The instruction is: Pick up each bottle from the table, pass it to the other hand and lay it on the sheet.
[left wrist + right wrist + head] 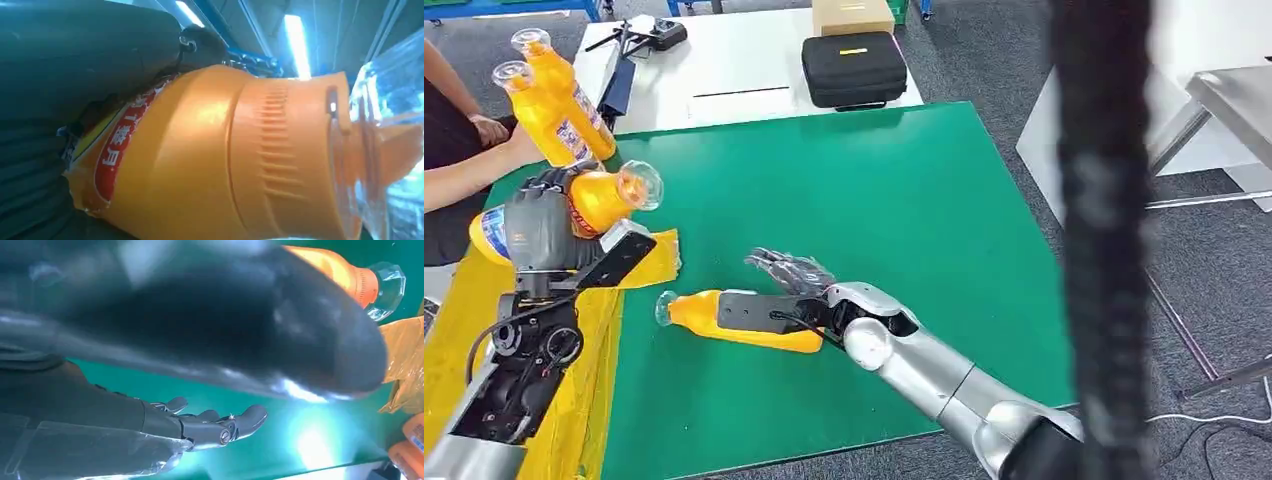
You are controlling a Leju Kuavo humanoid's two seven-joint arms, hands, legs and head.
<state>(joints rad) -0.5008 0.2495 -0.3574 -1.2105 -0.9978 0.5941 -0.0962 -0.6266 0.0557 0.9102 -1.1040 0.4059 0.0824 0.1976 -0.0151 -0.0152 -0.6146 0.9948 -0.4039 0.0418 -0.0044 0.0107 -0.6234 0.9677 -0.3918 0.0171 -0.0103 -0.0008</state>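
Note:
My left hand [542,228] grips an orange bottle [602,200] around its body and holds it above the yellow sheet [589,385], with the clear cap [640,185] pointing right. Up close, the left wrist view has this bottle [210,160] against the hand [75,60]. A second orange bottle [724,320] lies on its side on the green table [894,210], cap toward the sheet. My right hand [776,292] is at it with the fingers [789,268] spread beyond the bottle. Its camera bracket is over the bottle [345,270], and the fingers [220,425] are stretched out with nothing in them.
A person's arm [464,170] at the left edge holds two upright orange bottles [554,100]. Behind the green table, a white table [724,75] carries a black case [854,68]. A dark blurred post [1104,240] stands close in front at the right.

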